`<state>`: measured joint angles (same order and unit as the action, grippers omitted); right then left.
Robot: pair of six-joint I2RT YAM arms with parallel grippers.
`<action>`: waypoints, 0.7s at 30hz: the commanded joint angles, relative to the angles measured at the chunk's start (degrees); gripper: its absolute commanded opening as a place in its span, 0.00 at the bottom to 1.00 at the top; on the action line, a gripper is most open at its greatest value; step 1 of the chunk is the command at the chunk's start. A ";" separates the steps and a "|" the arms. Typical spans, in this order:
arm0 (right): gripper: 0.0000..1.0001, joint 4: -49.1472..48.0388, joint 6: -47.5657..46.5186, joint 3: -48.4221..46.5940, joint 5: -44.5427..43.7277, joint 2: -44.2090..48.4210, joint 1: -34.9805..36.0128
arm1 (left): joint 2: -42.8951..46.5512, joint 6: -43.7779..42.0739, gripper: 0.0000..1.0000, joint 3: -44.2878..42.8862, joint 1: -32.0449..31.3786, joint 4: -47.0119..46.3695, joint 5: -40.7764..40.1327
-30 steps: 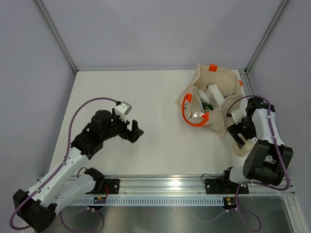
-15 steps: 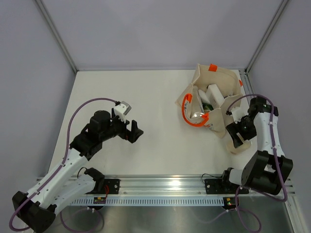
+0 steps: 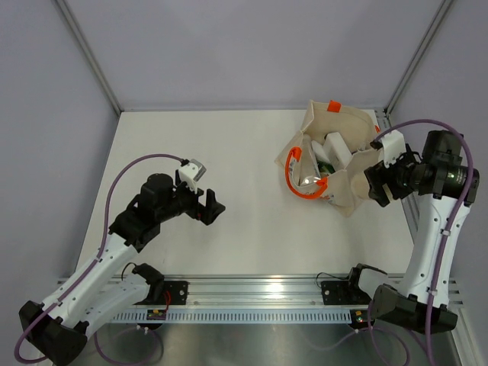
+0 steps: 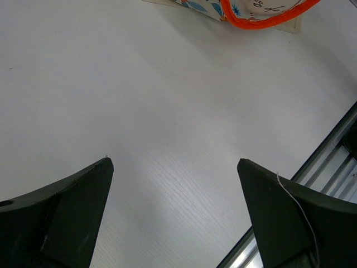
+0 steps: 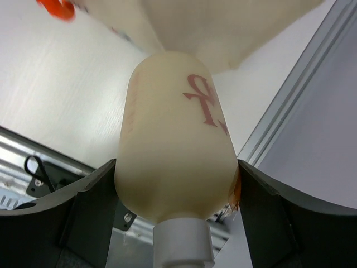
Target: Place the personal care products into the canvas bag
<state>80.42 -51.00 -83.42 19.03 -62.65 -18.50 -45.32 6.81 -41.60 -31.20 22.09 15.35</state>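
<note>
Cream pump bottle (image 5: 175,139) was held in the right gripper (image 5: 175,167), jaws closed on its sides, neck end pointed back at the wrist and base aimed at the canvas bag (image 5: 223,28). It was carried off the table (image 3: 229,145), just beside the bag's near-right side and not yet inside. In the top view the bottle was partly hidden behind the gripper, so its height against the bag's rim could not be judged, though it was probably about level. The grip across the body looked chosen so the bottle could be fed base-first through the opening. The bag was lying at the table's far right, mouth spread, orange handle (image 3: 293,179) flopped toward centre. A white bottle (image 3: 338,149) and a green item (image 3: 325,168) were seen inside already. Left gripper (image 3: 210,206) was parked wide open and empty above bare table, well apart from the bag, likely to be kept out of the right arm's path. No loose products were seen on the table.
</note>
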 commanded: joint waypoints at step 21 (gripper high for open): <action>0.00 -14.32 23.85 -38.32 1.19 -35.60 14.02 | 3.57 -1.89 0.99 0.30 -0.09 -3.28 1.08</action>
<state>76.29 -30.28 -121.05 25.39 -98.70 -4.19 -42.85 5.96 -41.58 -31.20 21.32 15.86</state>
